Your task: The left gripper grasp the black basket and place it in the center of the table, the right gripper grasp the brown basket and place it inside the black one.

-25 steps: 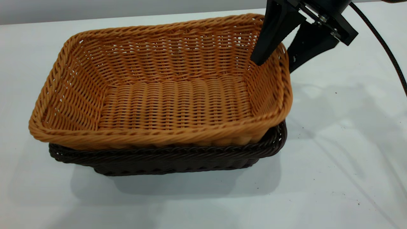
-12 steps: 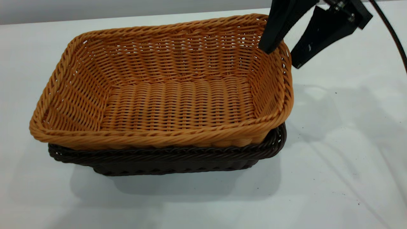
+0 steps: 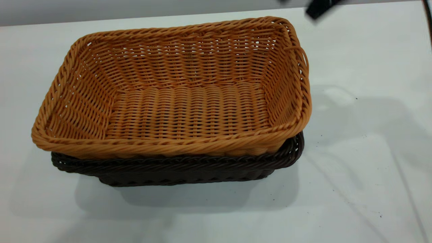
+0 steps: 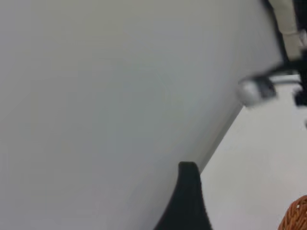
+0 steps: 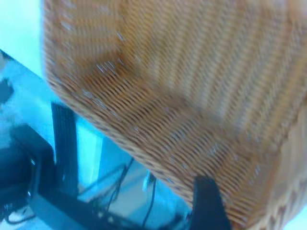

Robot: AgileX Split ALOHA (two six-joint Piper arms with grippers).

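Orange-tan basket sits nested in its dark twin as the right arm hangs clear above.

From the left of the exterior view, the brown basket [image 3: 175, 98] rests inside the black basket [image 3: 175, 168], whose braided rim and lower wall show beneath it along the near side and at the right corner; both stand on the white table [image 3: 354, 162]. At the top right, only two dark blurred fingertips of the right gripper [image 3: 319, 8] show, above and well apart from the brown basket's far right corner; its fingers are spread. The left gripper [image 4: 184, 201] appears only in its wrist view as one dark finger mostly against the grey backdrop, state unclear.
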